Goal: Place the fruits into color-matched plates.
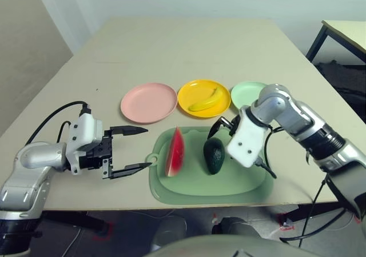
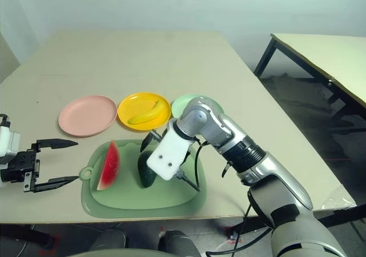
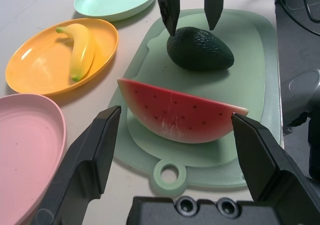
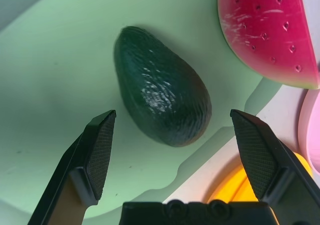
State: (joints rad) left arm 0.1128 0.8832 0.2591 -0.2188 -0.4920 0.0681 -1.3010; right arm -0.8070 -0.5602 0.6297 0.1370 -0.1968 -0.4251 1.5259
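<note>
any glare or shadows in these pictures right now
Left wrist view: white glint on the yellow plate, soft shadow beside it. Right wrist view: shiny patch on the avocado, pale glints on the watermelon.

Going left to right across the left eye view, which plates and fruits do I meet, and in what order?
Pink plate, watermelon wedge, yellow plate, avocado, mint green plate.

At the right wrist view's upper right, the frame cuts the watermelon wedge (image 4: 270, 32); lower right, the yellow plate (image 4: 235, 182).
</note>
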